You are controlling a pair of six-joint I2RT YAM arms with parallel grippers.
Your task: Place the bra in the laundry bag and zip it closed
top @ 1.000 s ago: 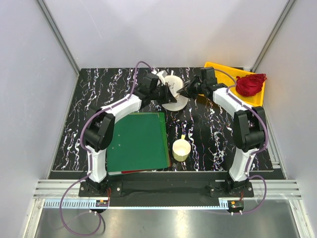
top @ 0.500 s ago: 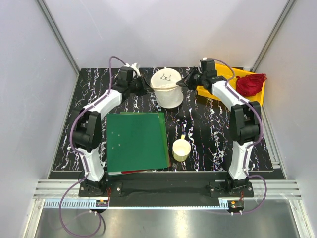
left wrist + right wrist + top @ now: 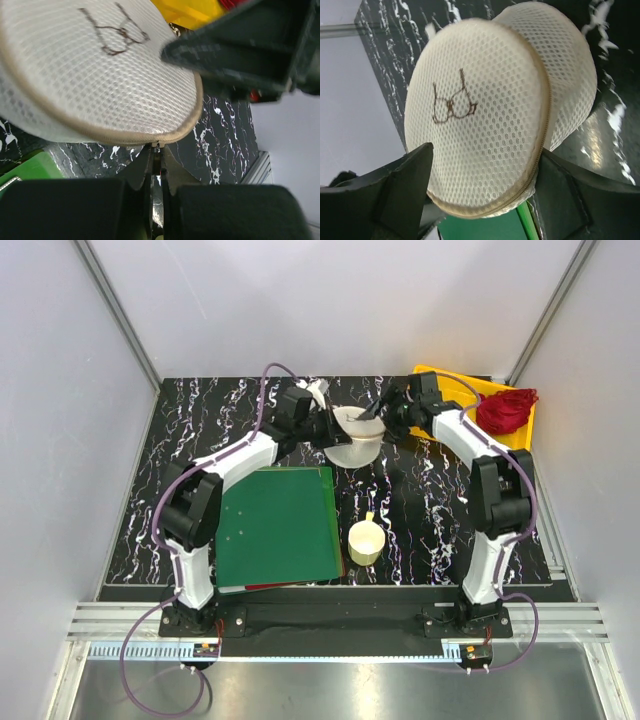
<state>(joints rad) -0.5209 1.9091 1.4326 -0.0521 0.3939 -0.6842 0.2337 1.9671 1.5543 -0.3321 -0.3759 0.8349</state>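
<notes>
**Containers.** The laundry bag (image 3: 352,437) is sitting tilted at the far centre of the table (image 3: 200,430), between the two grippers. One flat round face is turning up and to the right. The stretch of rim zipper that is showing is lying closed. The mesh is hiding the contents, so what is inside cannot be told. A yellow tray (image 3: 455,377) is lying at the far right corner and is holding a red garment (image 3: 505,410) bunched at its right end. A cream cup (image 3: 365,543) is standing upright near the centre, just right of a green folder (image 3: 275,525).

**Grippers.** The left gripper (image 3: 156,156) is reaching in from the left. Its jaws are pressing fully together on a small metal zipper tab (image 3: 157,146) under the bag's rim. The right gripper (image 3: 383,412) is standing with its jaws spread wide, holding nothing. In its wrist view the bag is filling the gap between the fingers. In the left wrist view one fingertip is lying over the flat face.

**Materials.** The bag is a drum of cream-white honeycomb mesh edged with tan zipper tape, and it is carrying a dark line drawing (image 3: 452,105) on its face. The folder is flat, smooth and rectangular.

**Surface and room.** The table is showing glossy black with white veins. Pale grey panels (image 3: 330,300) are enclosing it on three sides.
</notes>
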